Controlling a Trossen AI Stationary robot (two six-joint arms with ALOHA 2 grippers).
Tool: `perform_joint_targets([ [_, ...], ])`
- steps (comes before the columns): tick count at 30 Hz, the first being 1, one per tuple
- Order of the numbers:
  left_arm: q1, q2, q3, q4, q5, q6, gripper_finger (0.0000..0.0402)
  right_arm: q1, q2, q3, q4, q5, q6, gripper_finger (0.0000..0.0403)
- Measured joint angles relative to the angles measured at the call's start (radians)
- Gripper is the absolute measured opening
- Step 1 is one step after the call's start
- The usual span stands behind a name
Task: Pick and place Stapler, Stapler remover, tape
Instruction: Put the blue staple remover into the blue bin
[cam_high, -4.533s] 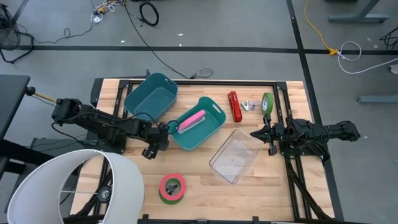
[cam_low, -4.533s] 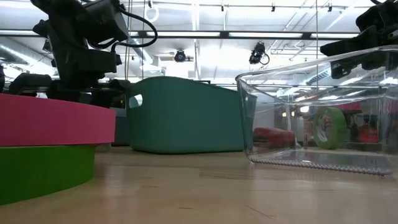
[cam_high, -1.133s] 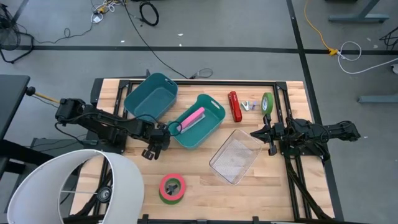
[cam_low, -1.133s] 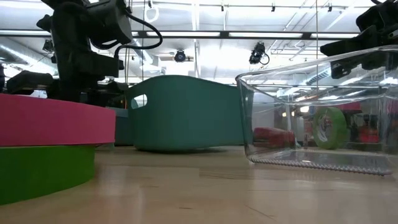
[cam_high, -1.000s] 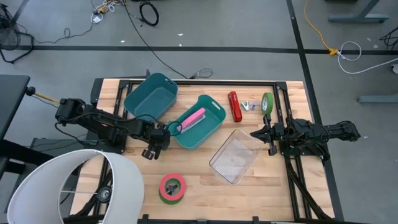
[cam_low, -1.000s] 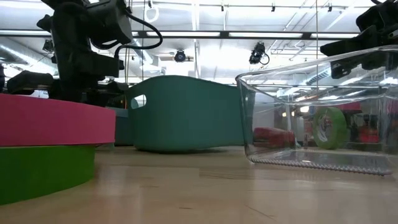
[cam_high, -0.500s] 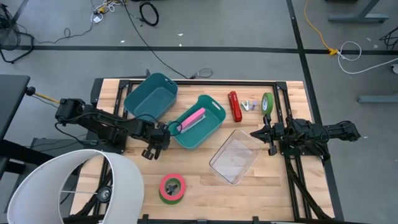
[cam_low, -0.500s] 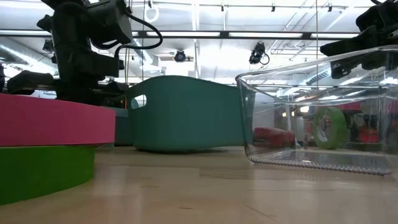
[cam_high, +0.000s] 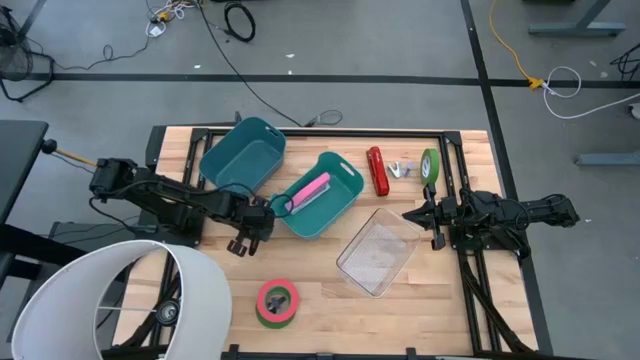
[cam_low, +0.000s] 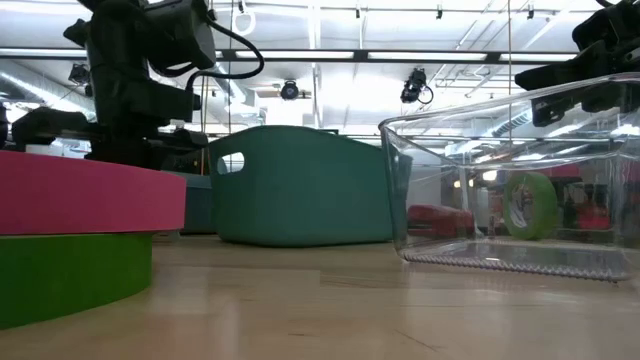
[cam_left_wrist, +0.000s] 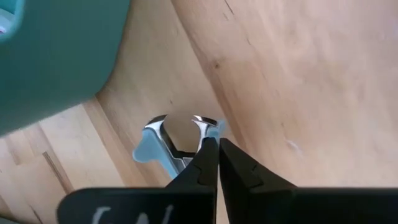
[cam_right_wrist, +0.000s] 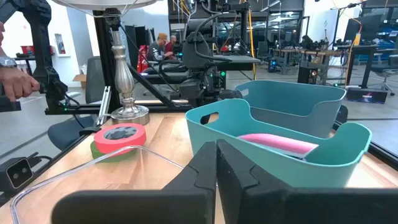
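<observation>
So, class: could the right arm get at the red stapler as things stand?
Probably yes. The red stapler lies in the open on the table, near the right gripper, with nothing on top of it; the clear bin sits off to the side.

I see a wooden table (cam_high: 420, 290) carrying two teal bins (cam_high: 243, 152) (cam_high: 322, 196), a clear tub (cam_high: 378, 252), a red stapler (cam_high: 377, 171), a staple remover (cam_high: 403, 168), an upright green tape (cam_high: 430, 166), and a red-and-green tape (cam_high: 277, 302) near the front edge.
</observation>
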Motion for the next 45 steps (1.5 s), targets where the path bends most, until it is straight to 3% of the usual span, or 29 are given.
perform_joint_targets([
  [13, 0.0, 0.0, 0.068, -0.116, -0.009, -0.001, 0.0003, 0.0, 0.0, 0.0, 0.0, 0.0, -0.003, 0.0015],
  [27, -0.001, -0.002, 0.118, -0.213, 0.071, -0.069, 0.0001, 0.0, 0.0, 0.0, 0.0, 0.0, 0.0, 0.0015],
  [45, 0.011, -0.021, 0.224, -0.36, 0.029, -0.148, 0.0001, 0.0, 0.0, 0.0, 0.0, 0.0, 0.0, 0.0015],
])
